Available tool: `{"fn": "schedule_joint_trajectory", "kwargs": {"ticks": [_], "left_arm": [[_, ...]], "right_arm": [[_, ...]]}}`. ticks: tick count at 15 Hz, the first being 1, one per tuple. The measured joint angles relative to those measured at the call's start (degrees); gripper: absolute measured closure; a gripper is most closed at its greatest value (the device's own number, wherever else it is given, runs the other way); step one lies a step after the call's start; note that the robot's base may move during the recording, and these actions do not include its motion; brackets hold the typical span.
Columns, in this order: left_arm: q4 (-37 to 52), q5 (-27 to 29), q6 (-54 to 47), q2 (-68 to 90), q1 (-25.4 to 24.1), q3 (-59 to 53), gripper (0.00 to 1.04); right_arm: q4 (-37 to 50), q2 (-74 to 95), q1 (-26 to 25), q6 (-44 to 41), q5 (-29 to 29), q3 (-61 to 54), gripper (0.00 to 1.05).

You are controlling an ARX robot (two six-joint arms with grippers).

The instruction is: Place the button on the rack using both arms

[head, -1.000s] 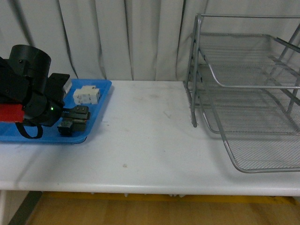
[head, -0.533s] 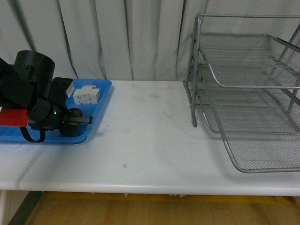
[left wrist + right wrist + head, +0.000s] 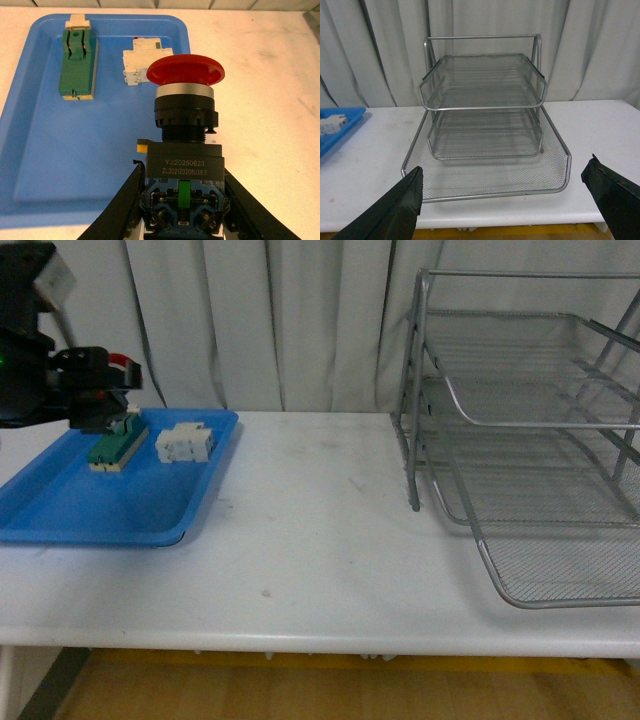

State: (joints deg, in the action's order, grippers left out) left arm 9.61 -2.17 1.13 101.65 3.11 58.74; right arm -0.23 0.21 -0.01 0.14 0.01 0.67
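Observation:
My left gripper (image 3: 98,400) is shut on the button (image 3: 185,125) and holds it in the air above the blue tray. In the left wrist view the two fingers clamp the black-and-blue body, with the red mushroom cap (image 3: 186,70) pointing away from the gripper (image 3: 182,200). In the front view only a sliver of the red cap (image 3: 122,362) shows. The silver three-tier wire rack (image 3: 520,440) stands at the table's right side, far from the button. My right gripper (image 3: 502,200) is open and empty, facing the rack (image 3: 485,107) from its front; it is out of the front view.
The blue tray (image 3: 60,515) lies at the table's left with a green-and-cream switch block (image 3: 112,445) and a white blocky component (image 3: 183,443). Both also show in the left wrist view, the block (image 3: 77,65) and the component (image 3: 145,62). White curtains hang behind.
My left gripper has risen from low over the tray to well above it, carrying the button. The green-and-cream block, hidden before, now shows. The rack has not moved.

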Motion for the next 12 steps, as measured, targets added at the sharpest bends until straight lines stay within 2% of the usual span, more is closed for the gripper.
{"fn": "schedule_joint_trajectory", "kwargs": {"ticks": [4,6,12], "left_arm": [[-1.0,-0.3,3.5,-22.0,1.9,-16.0,0.69],[-2.7,2.3,5.0,-32.3,3.7,-23.3,0.69],[-1.4,2.2,7.1,-35.1,2.9,-26.6,0.69]], "right_arm": [[0.0,0.0,0.0,0.0,0.0,0.0,0.06],[0.0,0.0,0.0,0.0,0.0,0.0,0.06],[0.0,0.0,0.0,0.0,0.0,0.0,0.06]]}}
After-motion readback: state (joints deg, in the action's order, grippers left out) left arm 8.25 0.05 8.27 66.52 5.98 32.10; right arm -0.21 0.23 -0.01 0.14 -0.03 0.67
